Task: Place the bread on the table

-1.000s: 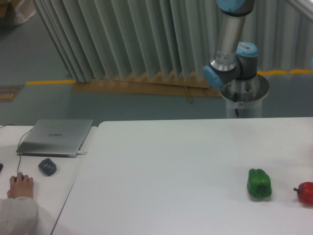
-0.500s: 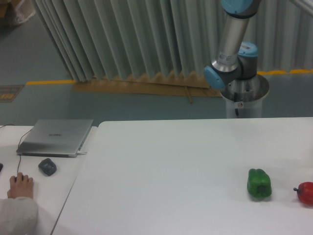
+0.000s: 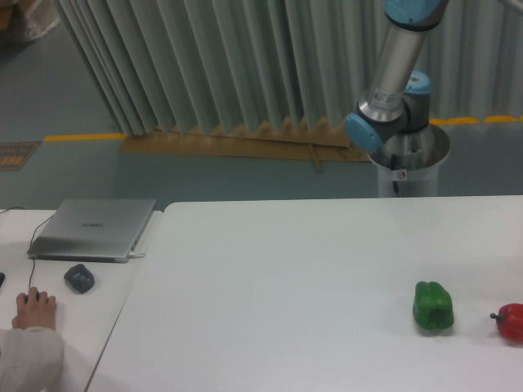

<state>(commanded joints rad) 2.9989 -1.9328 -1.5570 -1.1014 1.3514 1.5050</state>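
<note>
Compared with the frame one second earlier, the arm's silver upper link (image 3: 398, 61) leans further to the right, and its top blue joint (image 3: 414, 11) sits closer to the upper right corner. No other item has changed position.

Gripper: out of the camera's view. The arm leaves the picture at the top edge, so its opening and anything it may hold cannot be determined. The bread does not appear anywhere in the current frame; its location cannot be told.

Arm base: the grey pedestal (image 3: 411, 167) stands behind the far edge of the table (image 3: 286, 294), right of centre. A blue elbow joint (image 3: 364, 132) sits just above the pedestal.

Table contents: a green bell pepper (image 3: 433, 306) lies on the white tabletop near the right side. A red round fruit (image 3: 511, 322) lies just to its right, apart from it and partly cut off by the picture edge. Both rest directly on the surface.

Adjacent desk: a narrower desk (image 3: 49, 286) adjoins the table on the left. A closed silver laptop (image 3: 92, 229) lies on it. A dark grey mouse-like object (image 3: 79, 278) lies in front of the laptop. A person's hand (image 3: 35, 309) rests flat on the desk near the lower left corner, close to the dark object but not touching it. It holds nothing, and a pale sleeve (image 3: 29, 361) covers the forearm.
</note>
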